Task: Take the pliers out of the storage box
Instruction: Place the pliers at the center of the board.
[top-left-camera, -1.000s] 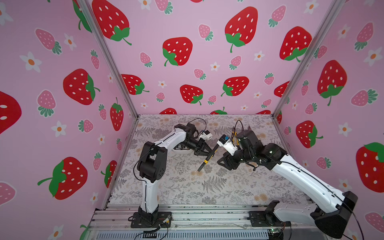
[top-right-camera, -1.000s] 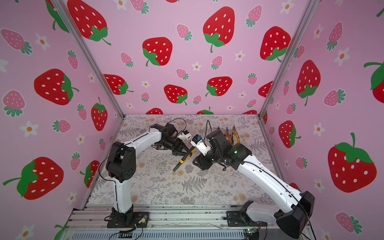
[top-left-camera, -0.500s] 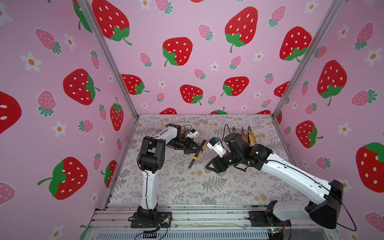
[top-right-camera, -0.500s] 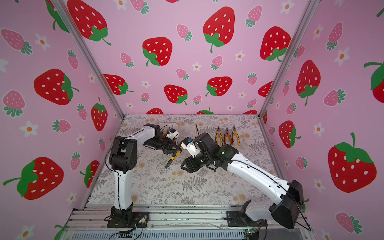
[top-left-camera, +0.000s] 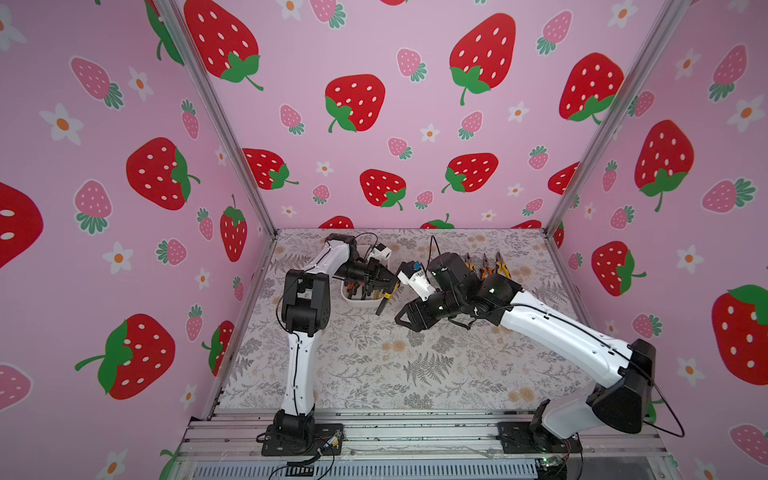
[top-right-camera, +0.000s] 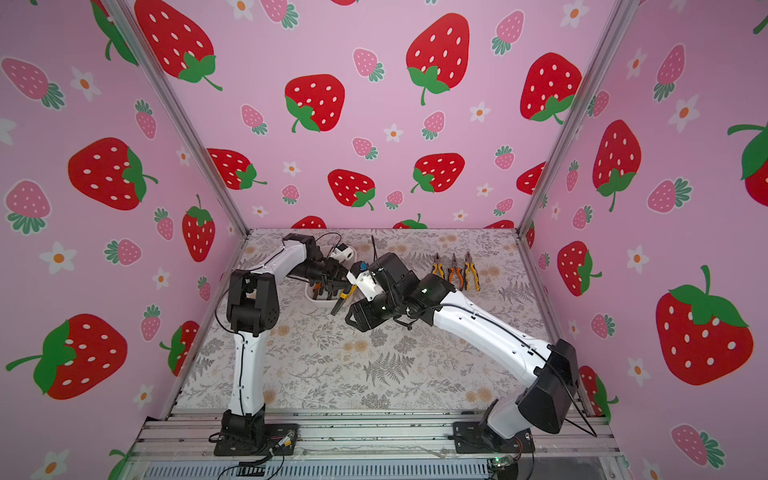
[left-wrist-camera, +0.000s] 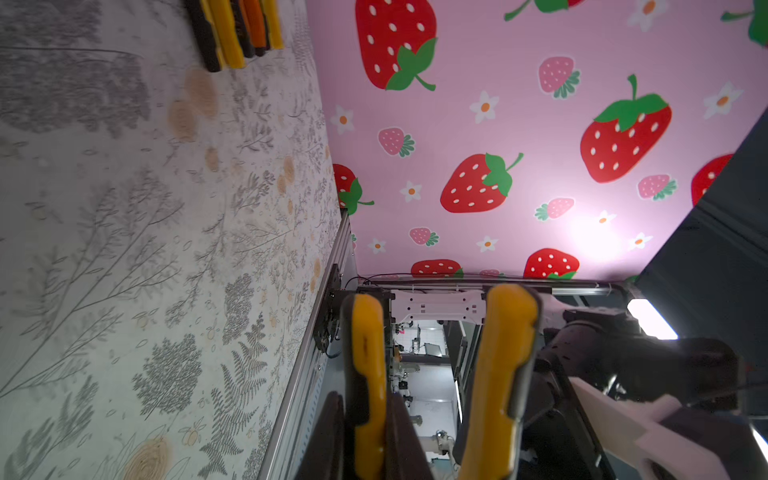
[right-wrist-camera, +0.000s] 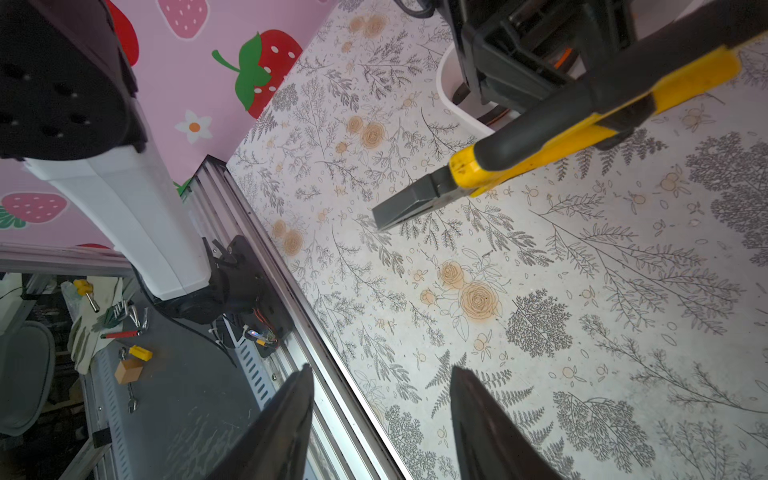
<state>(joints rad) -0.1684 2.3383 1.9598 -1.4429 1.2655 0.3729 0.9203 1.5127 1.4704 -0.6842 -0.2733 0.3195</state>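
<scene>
L gripper (top-left-camera: 385, 286) holds yellow-black pliers (top-left-camera: 383, 300) up, just beside the white box (top-left-camera: 360, 305).
Near to far: R gripper (right-wrist-camera: 384, 424) hangs high over the table (top-left-camera: 415, 374), fingers wide apart w/ nothing in them, near the pliers' nose. L gripper is clamped on the handles, nose pointing down at the table. More pliers (top-left-camera: 355, 291) sit in the box. Far back, 3 pliers (top-right-camera: 455, 272) lie side by side.
</scene>
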